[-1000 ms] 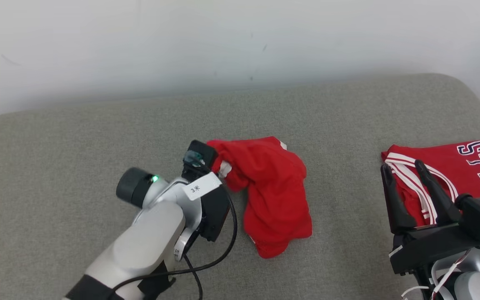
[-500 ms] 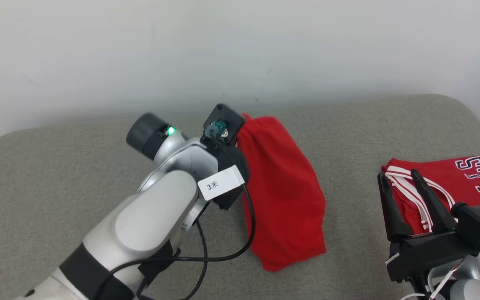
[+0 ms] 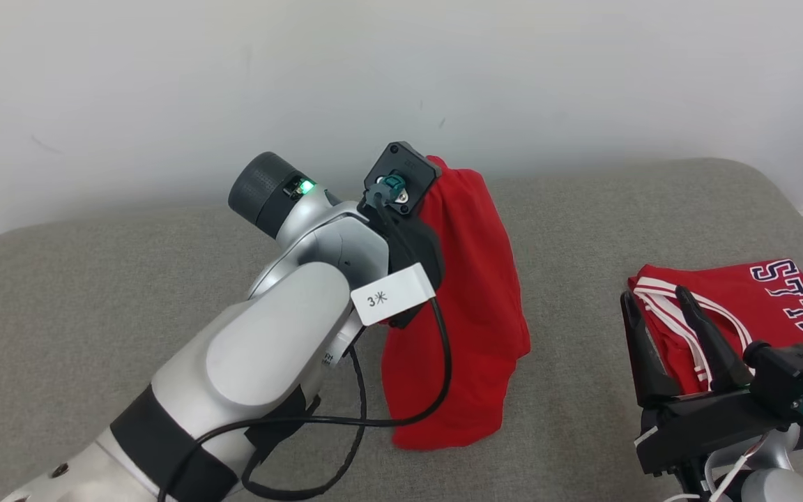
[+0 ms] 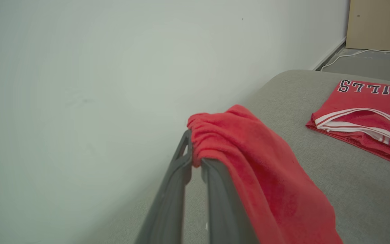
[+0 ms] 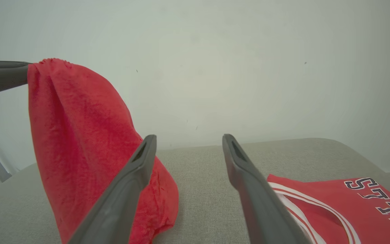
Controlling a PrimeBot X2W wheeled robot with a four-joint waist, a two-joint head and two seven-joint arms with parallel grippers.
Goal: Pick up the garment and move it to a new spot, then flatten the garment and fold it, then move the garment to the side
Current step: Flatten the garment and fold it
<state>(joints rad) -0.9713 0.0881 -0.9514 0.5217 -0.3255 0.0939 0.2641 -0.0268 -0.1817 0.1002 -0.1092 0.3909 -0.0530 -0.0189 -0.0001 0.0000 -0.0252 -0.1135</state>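
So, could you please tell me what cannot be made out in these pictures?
- Head view: the wrist hides where the left fingers pinch the red garment.
- Left wrist view: the bottom edge cuts off the garment's lower end; whether it clears the grey cushion is unclear.
- Head view: the folded jersey runs off the right edge, partly behind the right fingers.
- Garment type: too bunched to tell.

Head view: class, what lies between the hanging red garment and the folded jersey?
A bare stretch of grey cushion separates the garment from the jersey, as the head view shows.
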